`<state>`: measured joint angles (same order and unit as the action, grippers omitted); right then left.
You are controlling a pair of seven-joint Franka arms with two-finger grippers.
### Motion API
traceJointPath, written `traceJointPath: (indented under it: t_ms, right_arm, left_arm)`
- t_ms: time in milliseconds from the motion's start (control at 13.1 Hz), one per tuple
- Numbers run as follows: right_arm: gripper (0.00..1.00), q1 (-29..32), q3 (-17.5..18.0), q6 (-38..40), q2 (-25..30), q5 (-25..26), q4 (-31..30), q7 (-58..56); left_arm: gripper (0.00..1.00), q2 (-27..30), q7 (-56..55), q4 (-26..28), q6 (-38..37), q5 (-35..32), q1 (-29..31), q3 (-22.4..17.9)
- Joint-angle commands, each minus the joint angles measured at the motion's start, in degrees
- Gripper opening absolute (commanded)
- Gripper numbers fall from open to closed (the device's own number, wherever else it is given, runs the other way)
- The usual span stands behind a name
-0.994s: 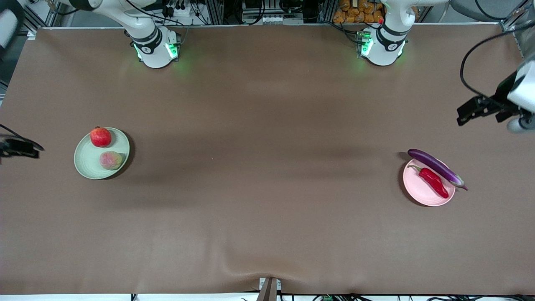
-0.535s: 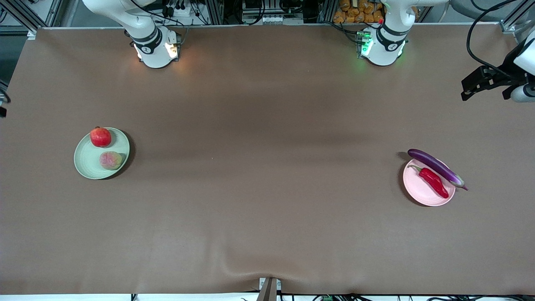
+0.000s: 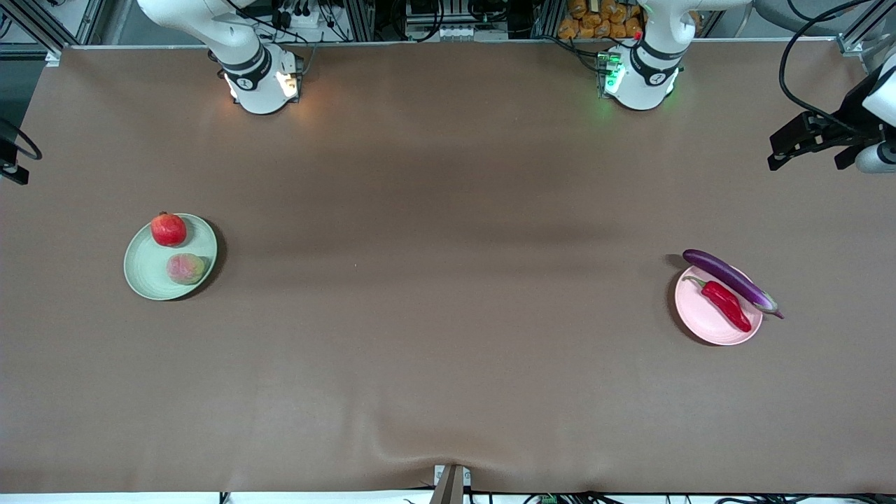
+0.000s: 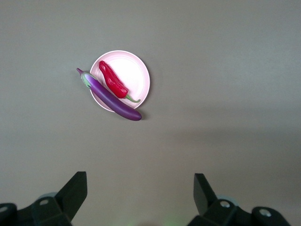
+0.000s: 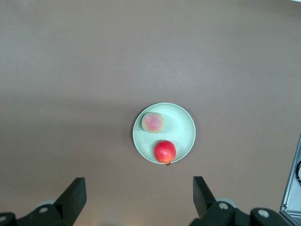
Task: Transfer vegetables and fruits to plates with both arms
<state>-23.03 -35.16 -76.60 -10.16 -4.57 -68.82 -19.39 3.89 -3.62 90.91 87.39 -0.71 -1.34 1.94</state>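
The pale green plate [image 3: 147, 269] [image 5: 181, 125] lies toward the right arm's end and bears the red pomegranate [image 3: 169, 229] [image 5: 165, 151] and the tan-green fruit [image 3: 185, 268] [image 5: 153, 122]. Toward the left arm's end, the pink plate [image 3: 700, 315] [image 4: 134, 70] carries the red chili [image 3: 724, 303] [image 4: 113, 80]. The purple eggplant [image 3: 731, 279] [image 4: 113, 100] rests across the plate's rim. My left gripper [image 3: 794, 143] [image 4: 140, 188] hangs open and empty, high over the table's end. My right gripper [image 5: 139, 190] is open and empty, high over the other end; the front view shows only its edge.
The brown table cover [image 3: 448, 280] stretches bare between the two plates, with a small ripple at its near edge [image 3: 420, 455]. Both arm bases [image 3: 262, 80] [image 3: 640, 77] stand along the table's back edge.
Both hands have risen and pulled away from their plates toward the base side of the table, staying open. The right arm's base light turned from green to pale white.
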Motion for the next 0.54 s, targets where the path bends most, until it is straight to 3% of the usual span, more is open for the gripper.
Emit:
traceJointPath:
  t_ms: [0, 459]
  right_arm:
    - [1.00, -1.7, 1.0, -0.8, 2.4, 1.4, -2.4, 3.0]
    - [1.00, -1.7, 0.9, -0.8, 2.3, 1.1, -2.4, 3.0]
  left_arm:
    - [1.00, 0.3, 0.8, 0.4, 0.1, 0.4, 0.6, 0.2]
    - [1.00, -0.3, 1.5, 0.1, -0.1, 0.5, 0.7, 0.4]
